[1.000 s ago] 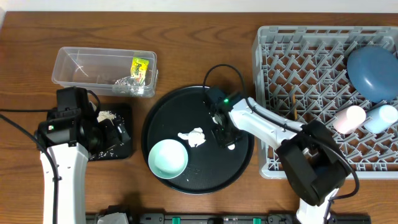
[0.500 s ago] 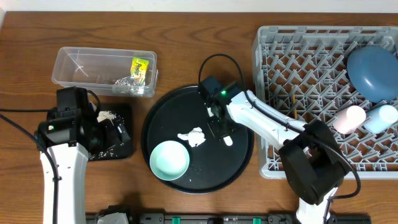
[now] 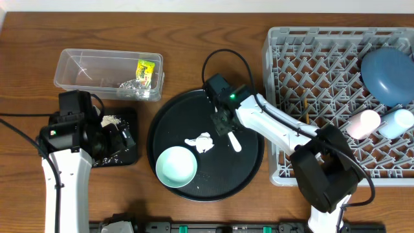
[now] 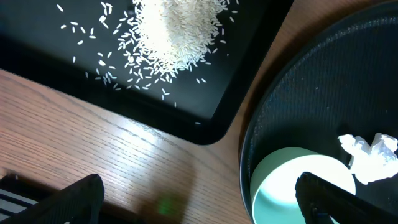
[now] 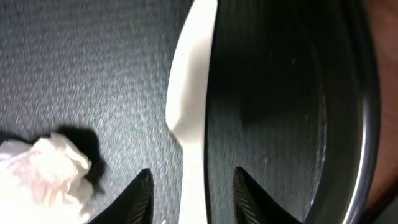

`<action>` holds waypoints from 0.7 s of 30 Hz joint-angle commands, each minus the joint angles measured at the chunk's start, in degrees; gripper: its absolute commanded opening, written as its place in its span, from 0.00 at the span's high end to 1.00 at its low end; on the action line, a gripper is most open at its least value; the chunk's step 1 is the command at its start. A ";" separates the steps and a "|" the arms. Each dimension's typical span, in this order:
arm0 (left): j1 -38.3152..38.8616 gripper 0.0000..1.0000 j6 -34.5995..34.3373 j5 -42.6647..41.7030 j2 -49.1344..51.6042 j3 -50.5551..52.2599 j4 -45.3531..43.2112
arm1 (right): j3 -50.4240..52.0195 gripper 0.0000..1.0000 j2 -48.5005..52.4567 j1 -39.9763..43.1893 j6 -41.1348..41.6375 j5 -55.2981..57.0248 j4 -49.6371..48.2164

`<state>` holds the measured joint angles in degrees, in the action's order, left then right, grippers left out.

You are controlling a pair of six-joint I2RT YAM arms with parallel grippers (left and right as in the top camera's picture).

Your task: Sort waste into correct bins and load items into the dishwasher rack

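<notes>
White spoon point(image 5: 193, 93) lies loose between your right gripper point(image 5: 193, 180) and its half-open fingers, tissue point(image 3: 200, 142) at its 9 o'clock. Your left gripper point(image 4: 198, 183) gapes wide, empty.

Right gripper point(image 5: 193, 198) on its own camera: just the two fingertips point(image 5: 140, 194) poking in at the bottom edge, the rest out of shot. The white spoon point(image 5: 193, 118) between them is soft and blurred, running off top and bottom. The tissue point(image 5: 40, 171) is clipped by the left edge.

Overhead, those fingertips vanish under the wrist, and so does the far part of the spoon. At the right, the rack point(image 3: 284, 97) and dark-blue bowl point(image 3: 388, 74) are sliced by the frame. The chopsticks point(image 3: 304, 107) are a thin sliver, too small to count.

On the left wrist view, the mint-green bowl point(image 4: 280, 180) is cut off below, partly behind a blurred finger of the left gripper point(image 4: 202, 202). The rice point(image 4: 177, 31) is clipped at the top.
</notes>
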<state>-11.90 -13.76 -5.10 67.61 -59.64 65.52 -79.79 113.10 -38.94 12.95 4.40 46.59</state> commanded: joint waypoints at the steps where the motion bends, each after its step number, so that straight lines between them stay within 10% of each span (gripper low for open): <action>1: -0.31 0.01 -0.70 1.09 -0.11 -0.59 0.02 | -0.61 0.68 2.10 -0.13 -1.44 2.73 -1.09; 11: -0.31 0.01 -0.70 1.09 -0.11 -0.59 0.00 | -0.61 0.69 8.39 -0.61 -4.76 3.13 -2.36; 21: -0.31 0.01 -0.70 1.09 -0.11 -0.59 0.02 | -0.61 0.99 9.57 -1.53 -5.73 3.10 0.17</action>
<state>-11.92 -13.76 -5.10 67.61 -59.64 65.54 -81.76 118.91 -40.21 7.62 6.37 45.76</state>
